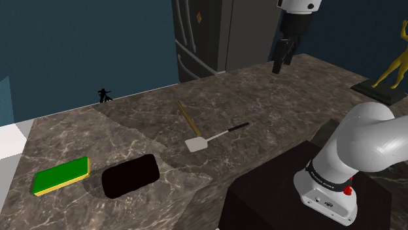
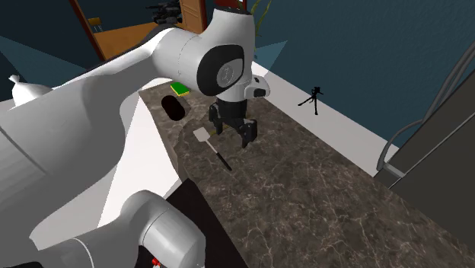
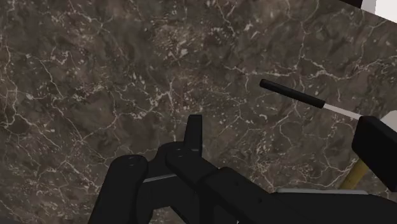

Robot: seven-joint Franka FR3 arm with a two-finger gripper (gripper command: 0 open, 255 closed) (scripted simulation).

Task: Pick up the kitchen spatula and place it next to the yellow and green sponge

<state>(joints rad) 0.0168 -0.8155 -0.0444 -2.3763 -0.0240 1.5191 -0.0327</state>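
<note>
The spatula lies flat on the dark marble counter, with a white blade and a thin black handle. It shows below the hand in the second exterior view, and its handle lies ahead of the fingers in the wrist view. The sponge, green on top with a yellow edge, sits near the shoulder view's lower left; the second exterior view has the sponge far back. My gripper hangs open and empty, high above the counter, to the right of and beyond the spatula. Its fingers stand apart.
A wooden-handled utensil lies just behind the spatula's blade. A black rounded object rests between sponge and spatula. A grey fridge stands at the counter's back, and a yellow figurine on a dark base at the right. My stand fills the lower right.
</note>
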